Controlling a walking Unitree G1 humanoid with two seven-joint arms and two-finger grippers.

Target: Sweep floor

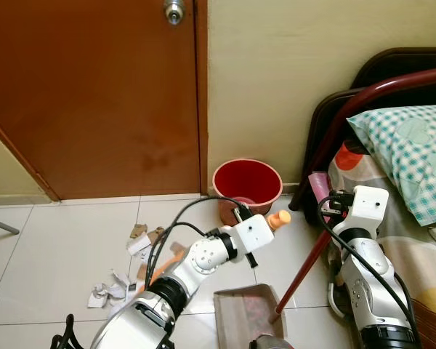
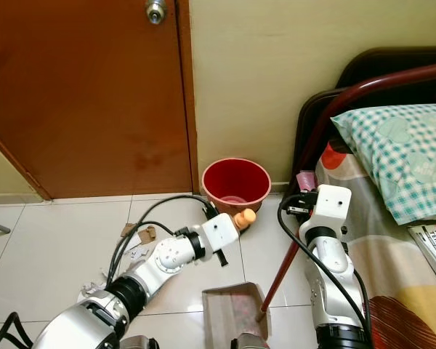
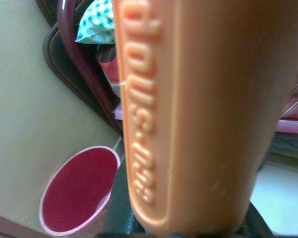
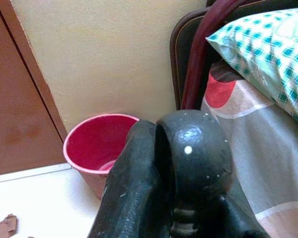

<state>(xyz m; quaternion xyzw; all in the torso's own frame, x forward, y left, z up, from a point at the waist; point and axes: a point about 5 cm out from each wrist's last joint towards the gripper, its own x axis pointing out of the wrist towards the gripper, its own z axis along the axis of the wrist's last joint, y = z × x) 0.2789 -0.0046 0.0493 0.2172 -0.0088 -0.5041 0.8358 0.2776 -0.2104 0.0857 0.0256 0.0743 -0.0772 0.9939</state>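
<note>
**Floor by the door: dustpan down, scraps still scattered**

Floor (image 1: 51,247) of pale tile runs from the robot's feet to the door. Nearest the camera, a dustpan (image 1: 240,313) lies on the tiles between the two arms, holding some reddish debris. Its dark red handle rises from its right edge and leans up and away to the right, over the bed.

The left gripper (image 1: 265,227) reaches forward above the dustpan, its jaws clenched on an orange handle (image 1: 279,218); in the left wrist view that handle (image 3: 198,114) shows raised lettering along its side. The right gripper (image 1: 333,207) sits beside the dustpan's handle at the edge of the bed; its black fingers (image 4: 154,188) press together, but I cannot tell whether they grip the handle.

Left of the left arm, torn paper and cardboard scraps (image 1: 123,273) lie scattered on the tiles.

Farther on, a red bucket (image 1: 247,185) stands upright on the floor against the cream wall (image 1: 276,73), just right of the brown door (image 1: 94,94). To the right is the bed (image 1: 407,240) with a green checked pillow (image 1: 414,153) and a dark headboard (image 1: 334,116).
</note>
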